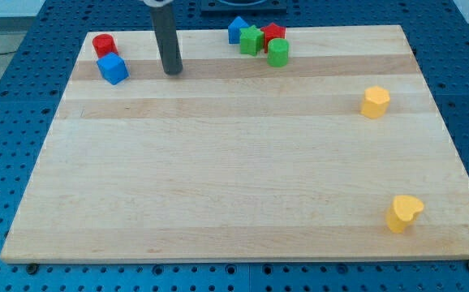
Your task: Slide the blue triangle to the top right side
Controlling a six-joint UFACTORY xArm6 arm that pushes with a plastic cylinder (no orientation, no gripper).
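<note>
The blue triangle (236, 29) sits at the view's top centre, at the left end of a tight cluster with a green star (251, 40), a red block (274, 34) and a green cylinder (278, 53). My tip (173, 71) rests on the board to the left of that cluster, well apart from the blue triangle. It stands just right of a blue cube (113, 68) and a red cylinder (104, 45) at the view's top left.
A yellow hexagonal block (374, 102) lies at the view's right. A yellow heart-shaped block (403, 212) lies at the view's bottom right. The wooden board (234, 178) sits on a blue perforated surface.
</note>
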